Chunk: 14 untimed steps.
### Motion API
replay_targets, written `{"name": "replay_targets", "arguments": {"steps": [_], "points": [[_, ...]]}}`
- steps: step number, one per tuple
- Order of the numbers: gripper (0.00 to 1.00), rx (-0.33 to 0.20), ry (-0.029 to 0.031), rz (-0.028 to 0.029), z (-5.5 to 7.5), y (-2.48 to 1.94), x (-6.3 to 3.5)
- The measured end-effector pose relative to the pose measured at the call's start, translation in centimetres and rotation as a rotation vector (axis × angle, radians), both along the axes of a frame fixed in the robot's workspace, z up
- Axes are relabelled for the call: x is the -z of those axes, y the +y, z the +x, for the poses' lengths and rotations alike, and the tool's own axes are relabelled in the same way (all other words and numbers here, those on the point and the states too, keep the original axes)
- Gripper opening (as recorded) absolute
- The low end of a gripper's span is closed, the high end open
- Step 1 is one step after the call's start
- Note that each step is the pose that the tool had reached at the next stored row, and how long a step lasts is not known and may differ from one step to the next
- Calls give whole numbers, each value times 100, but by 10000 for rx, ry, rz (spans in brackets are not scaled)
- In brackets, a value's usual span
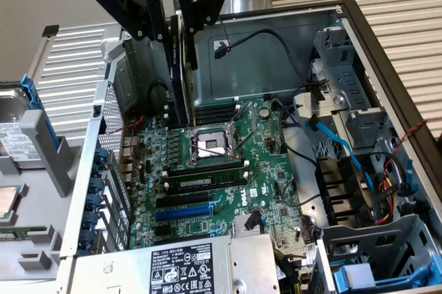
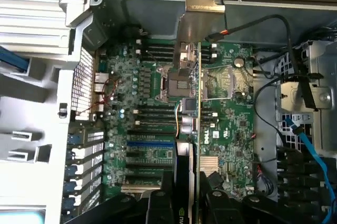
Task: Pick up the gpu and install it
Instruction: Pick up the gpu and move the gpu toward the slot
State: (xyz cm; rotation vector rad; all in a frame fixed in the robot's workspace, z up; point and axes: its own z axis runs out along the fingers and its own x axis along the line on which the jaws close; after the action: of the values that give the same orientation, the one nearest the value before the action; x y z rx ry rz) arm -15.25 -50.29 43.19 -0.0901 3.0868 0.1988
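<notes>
gpu (image 1: pixel 182 80) upright above motherboard (image 1: pixel 269 170); motherboard in case (image 1: pixel 276 59).

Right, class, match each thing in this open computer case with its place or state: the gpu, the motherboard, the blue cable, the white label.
Things:
1. gpu
2. motherboard
3. blue cable
4. white label

Places or states:
A. lying flat on the floor of the case
B. stuck on the silver box at the exterior view's lower edge
C. clamped in the tool, hanging edge down above the board
D. running along the exterior view's right side of the case

Pairs: 1-C, 2-A, 3-D, 4-B
</notes>
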Motion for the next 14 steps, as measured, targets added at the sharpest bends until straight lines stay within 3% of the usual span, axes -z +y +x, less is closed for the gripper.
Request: {"name": "replay_targets", "arguments": {"steps": [14], "points": [[29, -2053, -1, 2, 37, 0, 1]]}}
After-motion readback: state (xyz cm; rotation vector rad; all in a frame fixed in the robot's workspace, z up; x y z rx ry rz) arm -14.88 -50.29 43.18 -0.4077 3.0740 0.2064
